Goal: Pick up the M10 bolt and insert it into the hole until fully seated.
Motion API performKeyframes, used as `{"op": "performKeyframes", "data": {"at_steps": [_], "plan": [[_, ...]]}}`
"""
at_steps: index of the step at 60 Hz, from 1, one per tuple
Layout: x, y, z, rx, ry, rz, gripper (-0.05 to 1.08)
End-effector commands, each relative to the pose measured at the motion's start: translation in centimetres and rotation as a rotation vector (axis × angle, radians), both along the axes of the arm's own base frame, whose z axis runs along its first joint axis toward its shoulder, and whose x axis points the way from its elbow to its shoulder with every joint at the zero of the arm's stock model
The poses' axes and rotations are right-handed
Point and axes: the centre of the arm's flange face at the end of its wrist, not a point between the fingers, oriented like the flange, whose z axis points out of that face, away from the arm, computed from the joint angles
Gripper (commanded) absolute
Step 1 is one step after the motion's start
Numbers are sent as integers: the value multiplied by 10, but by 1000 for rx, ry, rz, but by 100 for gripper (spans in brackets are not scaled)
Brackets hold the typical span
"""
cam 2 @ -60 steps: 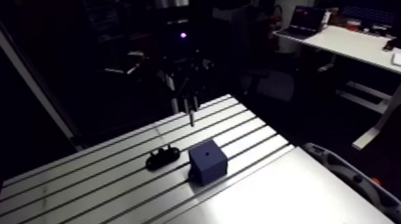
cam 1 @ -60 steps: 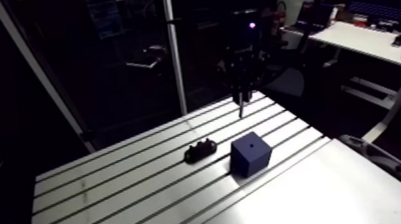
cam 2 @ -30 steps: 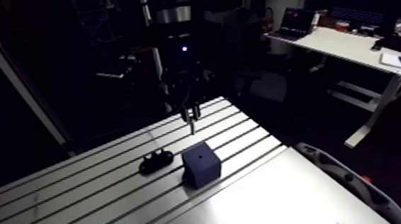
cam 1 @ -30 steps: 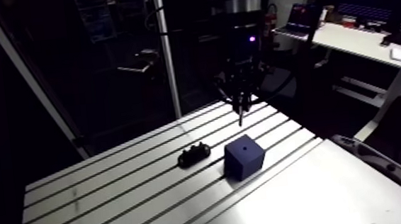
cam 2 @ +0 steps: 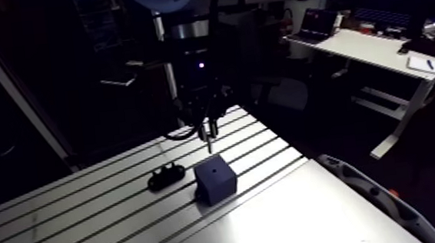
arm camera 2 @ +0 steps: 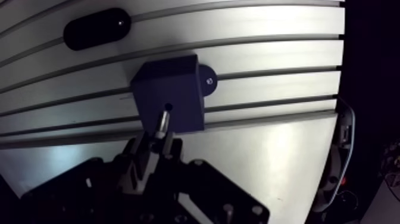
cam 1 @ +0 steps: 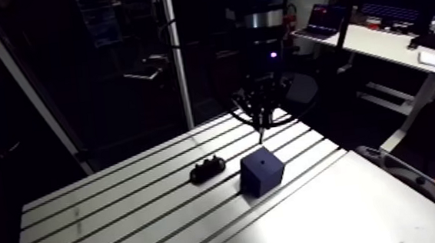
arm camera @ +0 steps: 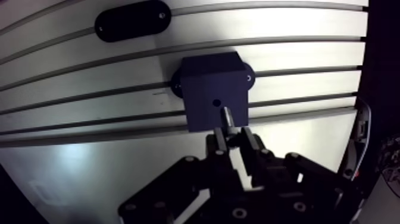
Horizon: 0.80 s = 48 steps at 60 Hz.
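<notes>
A dark blue cube block (cam 1: 262, 170) with a small hole (arm camera: 217, 102) in its top face stands on the slotted table (cam 1: 122, 218). My gripper (arm camera: 233, 132) hangs above the block's far side and is shut on the M10 bolt (arm camera: 227, 118). The bolt points down, and in the wrist view its tip sits just beside the hole, above the block's top face. In the arm view the bolt tip (cam 1: 260, 136) hovers a little above the block.
A black oval holder (cam 1: 207, 167) lies on the table beside the block; in the wrist view the black oval holder (arm camera: 133, 20) lies beyond the block. The table's near right part (cam 1: 338, 211) is a smooth plate without slots.
The gripper with the bolt has come nearer to the block and lower, so the bolt tip now stands just above the block. The camera view has shifted slightly.
</notes>
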Motion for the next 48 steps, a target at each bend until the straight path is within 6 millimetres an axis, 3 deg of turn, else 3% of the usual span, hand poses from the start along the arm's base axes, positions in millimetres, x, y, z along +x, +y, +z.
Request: {"op": "performKeyframes", "data": {"at_steps": [1, 48], "plan": [[3, 1, -5, -6, -7, -5, 108], [7, -1, -28, -25, -47, -6, 108]]}}
